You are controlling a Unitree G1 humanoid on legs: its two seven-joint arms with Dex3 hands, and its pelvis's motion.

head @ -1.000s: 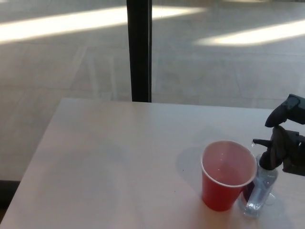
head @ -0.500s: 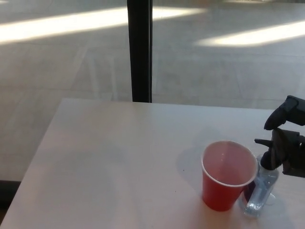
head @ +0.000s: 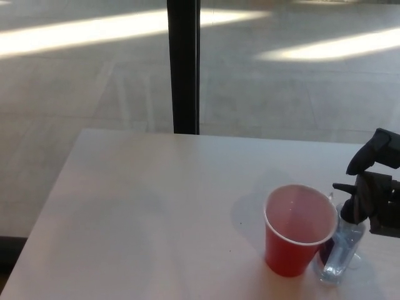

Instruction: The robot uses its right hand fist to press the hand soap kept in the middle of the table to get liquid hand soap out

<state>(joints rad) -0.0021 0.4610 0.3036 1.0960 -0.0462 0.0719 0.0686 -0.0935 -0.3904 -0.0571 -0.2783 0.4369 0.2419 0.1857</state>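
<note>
Head view. A red plastic cup (head: 299,229) stands upright on the pale, matte desk (head: 144,212) in the picture's lower right; its whitish interior appears empty. Just beside the cup on its right — touching or nearly so — stands the hand soap bottle (head: 340,247), a clear, rounded plastic body holding transparent liquid, topped by a black pump head (head: 350,201) whose spout points left over the cup's rim. The right hand (head: 378,190), black and blocky, enters from the picture's right edge and sits at the level of the pump head, against or just behind it; contact cannot be confirmed. One thick finger (head: 373,150) arches above the pump. Whether the hand is clenched cannot be told, as much of it is cut off by the frame. Beyond the desk — a grey floor (head: 94,81) streaked with sunlight and a dark vertical post (head: 184,62).
</note>
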